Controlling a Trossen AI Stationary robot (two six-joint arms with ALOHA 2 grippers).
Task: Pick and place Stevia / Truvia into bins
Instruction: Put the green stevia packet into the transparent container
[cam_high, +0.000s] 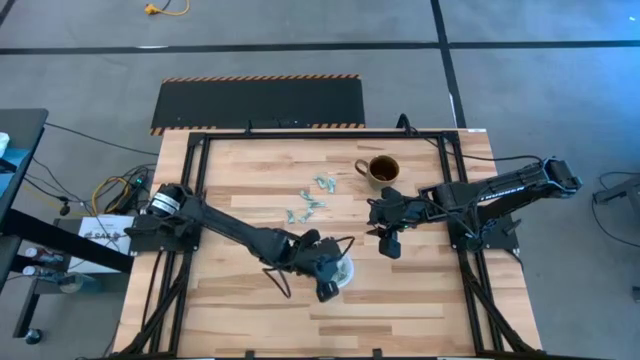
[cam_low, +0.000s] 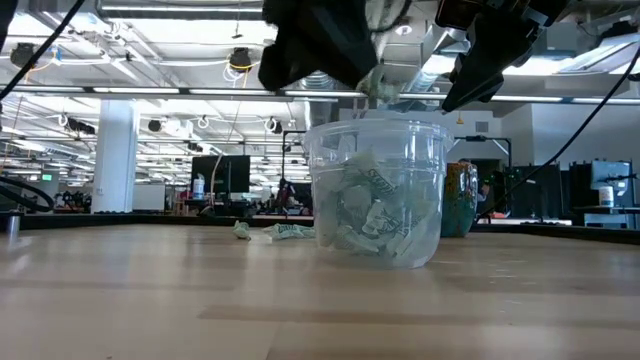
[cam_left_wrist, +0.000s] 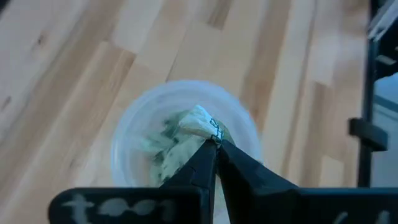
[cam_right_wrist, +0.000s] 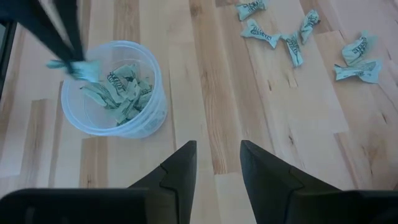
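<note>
The clear plastic cup (cam_high: 343, 272) stands upright near the table's middle and holds several pale green sachets (cam_right_wrist: 118, 87). My left gripper (cam_left_wrist: 216, 142) hovers just above the cup's mouth (cam_left_wrist: 183, 134), shut on one sachet (cam_left_wrist: 200, 121). More sachets (cam_high: 310, 200) lie flat on the wood farther back, and the right wrist view shows several of them (cam_right_wrist: 292, 40). My right gripper (cam_right_wrist: 217, 149) is open and hangs over bare wood to the cup's right, holding nothing. My left gripper pinches one sachet by its edge (cam_left_wrist: 213, 134) between the two fingertips, coming from above and pointing down. The sachet is lifted clear and sticks out beyond the tips over the cup's opening (cam_right_wrist: 78, 68), above the sachets inside the cup.
A brown handled mug (cam_high: 383, 170) with dark contents stands at the far side, right of the loose sachets. Black frame rails (cam_high: 460, 200) run along the table's sides. Bare wood (cam_high: 250, 320) lies near the front edge.
</note>
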